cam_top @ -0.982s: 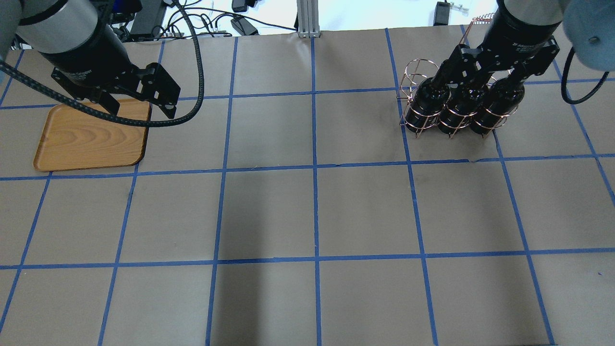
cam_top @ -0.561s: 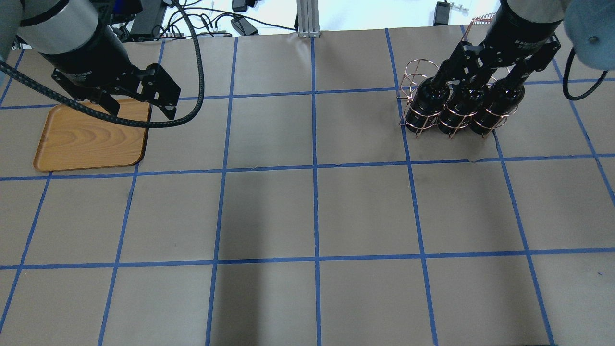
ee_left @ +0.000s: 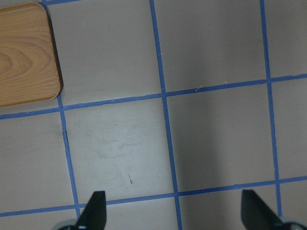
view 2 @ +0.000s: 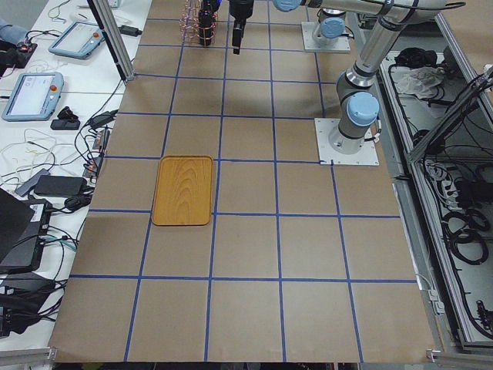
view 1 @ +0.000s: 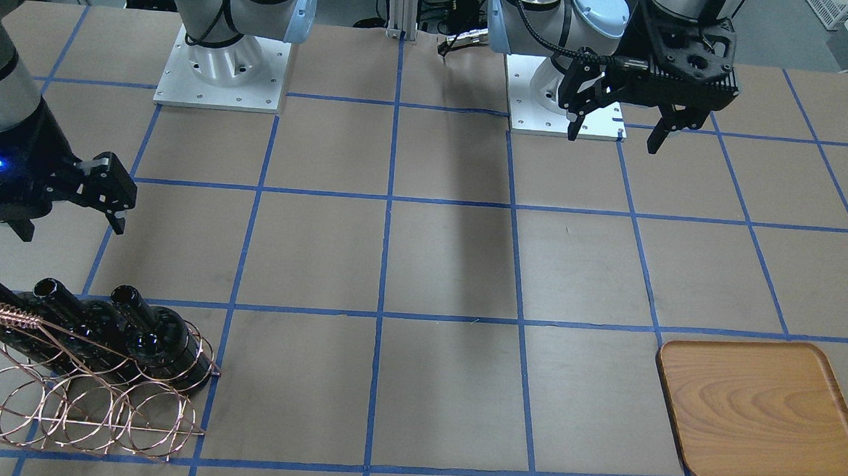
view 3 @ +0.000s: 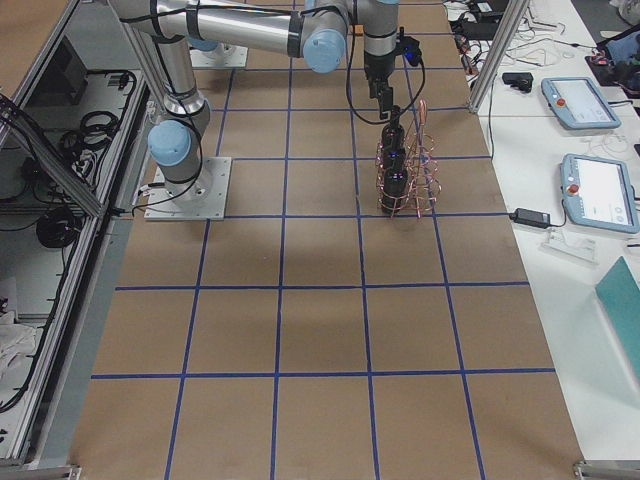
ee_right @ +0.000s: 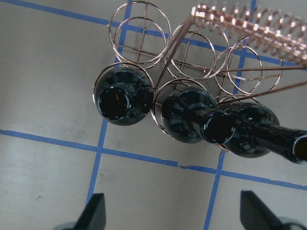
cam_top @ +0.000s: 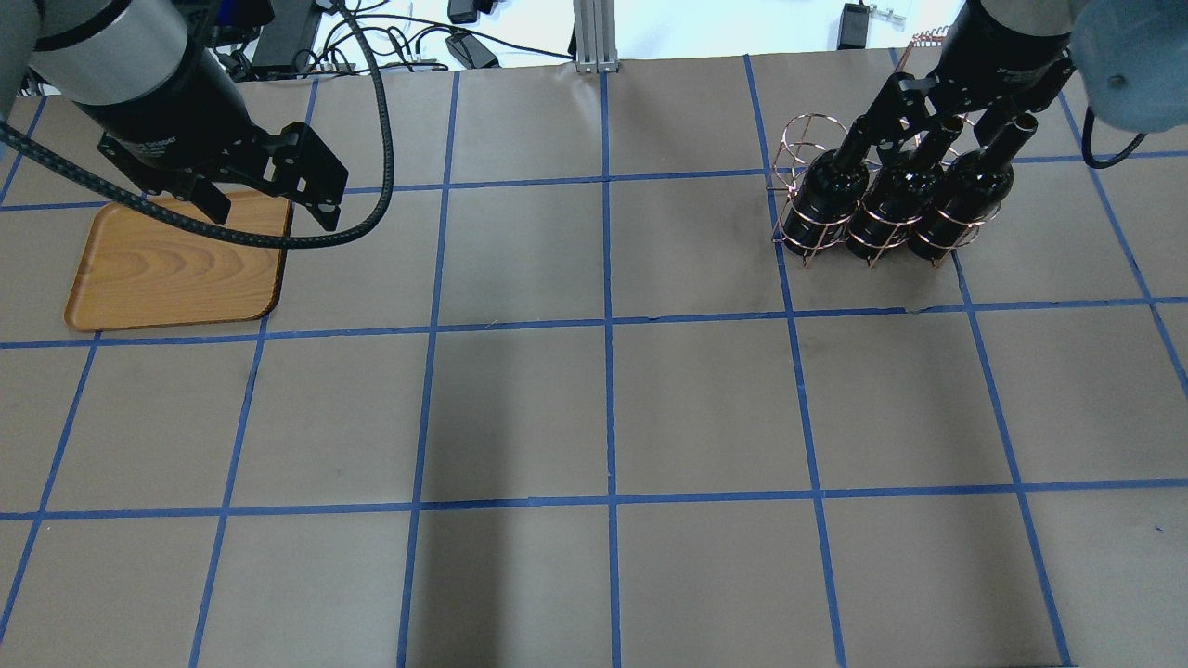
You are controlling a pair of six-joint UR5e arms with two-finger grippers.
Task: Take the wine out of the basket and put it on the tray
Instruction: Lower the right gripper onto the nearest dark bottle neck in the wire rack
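Three near-black wine bottles (cam_top: 882,218) stand leaning in the copper wire basket (cam_top: 806,139) at the far right; their open mouths show in the right wrist view (ee_right: 115,103). My right gripper (cam_top: 956,107) hangs open and empty above the bottle necks, touching none of them; it also shows in the front view (view 1: 69,223) and the right wrist view (ee_right: 175,213). The wooden tray (cam_top: 176,274) lies empty at the far left. My left gripper (cam_top: 269,209) is open and empty, held high over the bare table beside the tray.
The basket's back row of rings (view 1: 81,409) holds nothing, and its coiled handle bar (ee_right: 249,24) slants over the bottles. Brown paper with blue tape lines (cam_top: 608,325) covers the table. Cables and devices (cam_top: 408,42) lie beyond the far edge.
My right gripper has moved a little way across at about the same height, still open. The three bottles stay in the basket. The left arm has not moved.
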